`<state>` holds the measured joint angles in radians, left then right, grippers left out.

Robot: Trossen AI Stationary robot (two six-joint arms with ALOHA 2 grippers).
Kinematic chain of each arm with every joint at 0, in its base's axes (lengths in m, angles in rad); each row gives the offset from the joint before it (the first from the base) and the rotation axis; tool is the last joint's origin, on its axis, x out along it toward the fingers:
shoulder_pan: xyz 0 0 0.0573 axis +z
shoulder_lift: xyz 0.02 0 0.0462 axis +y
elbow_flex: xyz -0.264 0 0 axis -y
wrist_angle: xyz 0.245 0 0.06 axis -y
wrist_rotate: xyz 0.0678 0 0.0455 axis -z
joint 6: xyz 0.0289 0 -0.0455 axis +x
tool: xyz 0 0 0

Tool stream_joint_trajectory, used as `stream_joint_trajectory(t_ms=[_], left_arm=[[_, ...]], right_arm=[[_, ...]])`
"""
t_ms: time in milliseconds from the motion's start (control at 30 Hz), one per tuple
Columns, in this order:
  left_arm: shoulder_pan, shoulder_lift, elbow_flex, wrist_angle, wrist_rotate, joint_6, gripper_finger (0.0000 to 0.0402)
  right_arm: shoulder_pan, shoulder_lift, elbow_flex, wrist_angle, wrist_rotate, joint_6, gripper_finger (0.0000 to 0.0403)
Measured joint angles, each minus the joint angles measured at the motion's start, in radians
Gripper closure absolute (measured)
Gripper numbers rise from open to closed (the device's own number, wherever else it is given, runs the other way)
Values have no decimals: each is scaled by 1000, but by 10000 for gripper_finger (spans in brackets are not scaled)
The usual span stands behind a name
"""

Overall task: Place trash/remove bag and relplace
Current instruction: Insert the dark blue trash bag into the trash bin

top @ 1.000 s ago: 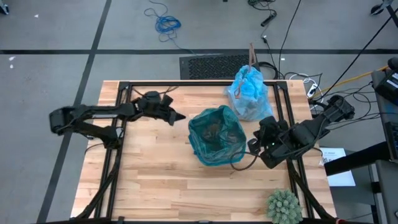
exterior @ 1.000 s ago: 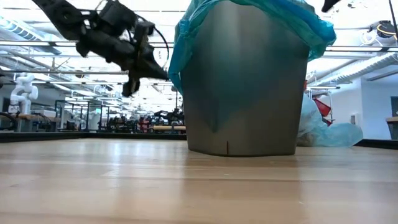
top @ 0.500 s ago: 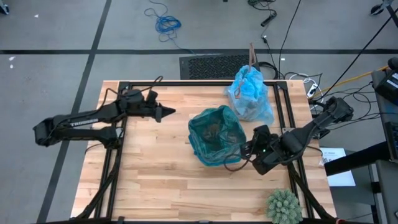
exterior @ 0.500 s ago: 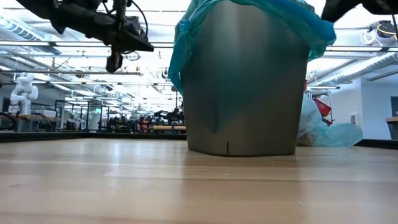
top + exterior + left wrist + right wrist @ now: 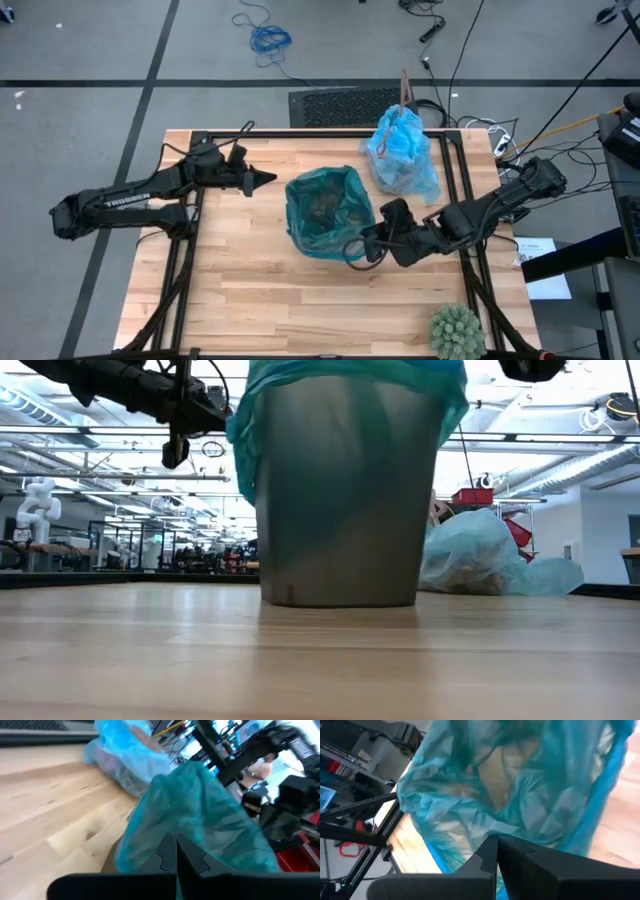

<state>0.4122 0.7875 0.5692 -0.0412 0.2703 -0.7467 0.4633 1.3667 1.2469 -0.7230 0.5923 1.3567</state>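
The right tool (image 5: 371,243) is sitting with its fingers pressed together, holding nothing, right at the side of the bin (image 5: 340,510), touching or almost touching the teal-green bag (image 5: 322,208) that is lining it. The left tool (image 5: 262,180) is hanging above the bench (image 5: 250,290), also pressed together and empty, well apart from the bin. The pale blue bag (image 5: 402,152) is lying full and bunched at the top on the far part of the bench, just beside the bin. It seems the trash (image 5: 325,207) is already inside, the old bag is out and the new one is fitted, so little is remaining.
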Motion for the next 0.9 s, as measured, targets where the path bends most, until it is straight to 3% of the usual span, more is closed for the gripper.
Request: stream_joint_trajectory(t_ms=[233,367,467,633,900], left_arm=[[-6,-23,59,10,-1,30,402],[-23,-16,60,-27,-25,49,402],[-39,4,59,-63,-40,56,402],[-63,38,59,-54,-41,73,402],[-77,17,59,-49,-44,76,402]], right_arm=[[-39,-90,0,-149,100,-16,403],[-119,-125,0,-269,117,-17,403],[-203,-129,0,-260,115,-85,403],[-353,-96,1,-105,-2,-288,403],[-498,0,1,18,-218,-426,403]])
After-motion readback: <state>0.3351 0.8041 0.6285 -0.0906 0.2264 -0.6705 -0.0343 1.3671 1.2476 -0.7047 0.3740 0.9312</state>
